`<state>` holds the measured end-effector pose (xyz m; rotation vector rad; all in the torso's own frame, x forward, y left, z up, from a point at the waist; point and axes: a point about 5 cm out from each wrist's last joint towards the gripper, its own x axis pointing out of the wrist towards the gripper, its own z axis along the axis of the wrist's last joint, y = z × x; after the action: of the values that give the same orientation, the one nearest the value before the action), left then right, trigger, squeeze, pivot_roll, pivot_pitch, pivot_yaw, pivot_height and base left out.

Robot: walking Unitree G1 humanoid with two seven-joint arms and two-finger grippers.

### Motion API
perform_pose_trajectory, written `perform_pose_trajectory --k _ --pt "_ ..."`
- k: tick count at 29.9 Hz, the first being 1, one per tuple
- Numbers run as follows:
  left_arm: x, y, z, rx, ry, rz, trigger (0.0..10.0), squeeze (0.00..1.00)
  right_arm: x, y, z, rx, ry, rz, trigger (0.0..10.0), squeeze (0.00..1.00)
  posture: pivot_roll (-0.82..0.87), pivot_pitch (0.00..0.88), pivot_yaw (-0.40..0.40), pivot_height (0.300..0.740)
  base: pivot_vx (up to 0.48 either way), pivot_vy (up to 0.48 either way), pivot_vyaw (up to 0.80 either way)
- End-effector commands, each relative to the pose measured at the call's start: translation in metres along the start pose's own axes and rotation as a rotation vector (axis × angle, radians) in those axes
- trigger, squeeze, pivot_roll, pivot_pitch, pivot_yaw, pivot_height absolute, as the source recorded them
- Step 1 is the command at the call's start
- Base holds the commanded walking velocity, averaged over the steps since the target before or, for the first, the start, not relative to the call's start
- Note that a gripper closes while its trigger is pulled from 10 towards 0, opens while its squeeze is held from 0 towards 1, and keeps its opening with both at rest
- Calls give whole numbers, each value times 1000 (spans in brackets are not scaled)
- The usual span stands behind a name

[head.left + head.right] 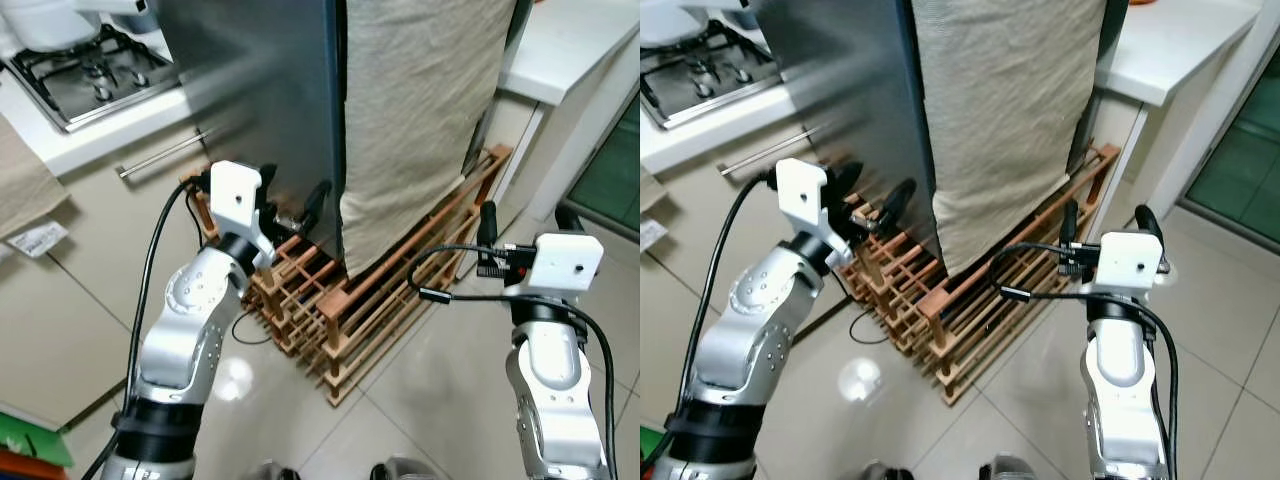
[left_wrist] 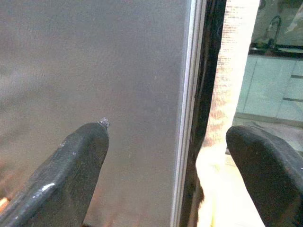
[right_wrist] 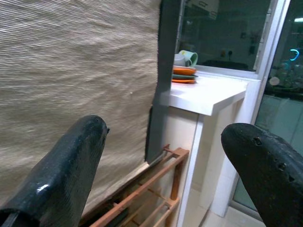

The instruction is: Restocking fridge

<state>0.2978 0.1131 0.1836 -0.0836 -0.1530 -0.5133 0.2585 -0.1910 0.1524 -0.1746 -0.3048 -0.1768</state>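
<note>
Left gripper (image 1: 293, 204) spread wide against my fridge door (image 1: 270, 90) edge, right gripper (image 1: 527, 222) spread wide, near beige cloth (image 1: 415, 110), above wooden rack (image 1: 380, 295).

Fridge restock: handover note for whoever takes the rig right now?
Left gripper: open, fingers straddling the edge of the grey fridge door, nothing held.
Right gripper: open, empty, raised in front of the beige cloth hanging down the fridge front, beside the white counter.
A wooden rack sits on the floor at the fridge's base, between the arms.
Done: robot is at the fridge, left gripper lined up on the door edge.
Left: the door looks shut, so open it, then fetch and load items; no stock in hand.
</note>
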Motion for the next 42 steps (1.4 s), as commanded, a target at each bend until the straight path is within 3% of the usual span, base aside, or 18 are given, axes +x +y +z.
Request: perform_pose_trajectory --k 1,2,6,7,10,15,17,18,25,33,42 --pt "1 -8 0 -26 1 -46 10000 0 2 2 -2 5 1 3 10000 427 -186 60 80 732 0 0 0" --pt "4 -15 0 -50 1 -81 10000 0 4 2 -2 6 -2 4 10000 431 -187 59 79 732 0 0 0" --pt "10 -19 -2 -69 4 -90 10000 0 6 3 -1 8 -6 3 10000 427 -191 58 77 732 0 0 0" --pt "19 -21 -2 -86 1 -83 10000 0 8 3 0 9 -12 3 10000 431 -197 59 77 732 0 0 0" --pt "30 -17 -3 -139 12 -42 10000 0 10 2 2 5 -24 2 10000 427 -206 63 80 732 0 0 0" --pt "35 -21 0 -204 11 -64 10000 0 11 0 2 2 -29 -5 10000 431 -215 70 84 732 0 0 0" --pt "36 -26 2 -219 8 -107 10000 0 11 0 3 2 -31 -6 10000 427 -218 70 85 732 0 0 0" --pt "36 -35 4 -233 7 -183 10000 0 11 0 3 0 -34 -7 10000 431 -221 72 86 732 0 0 0" --pt "41 -40 1 -203 15 -220 10000 0 11 -3 2 -7 -34 -12 10000 427 -220 76 87 732 0 0 0" --pt "52 -57 2 -242 37 -293 10000 0 9 -3 1 -8 -31 -16 10000 431 -217 82 87 732 0 0 0" --pt "70 -50 8 -223 -2 -182 10000 0 9 -2 1 -6 -30 -17 10000 427 -222 86 87 732 0 0 0"
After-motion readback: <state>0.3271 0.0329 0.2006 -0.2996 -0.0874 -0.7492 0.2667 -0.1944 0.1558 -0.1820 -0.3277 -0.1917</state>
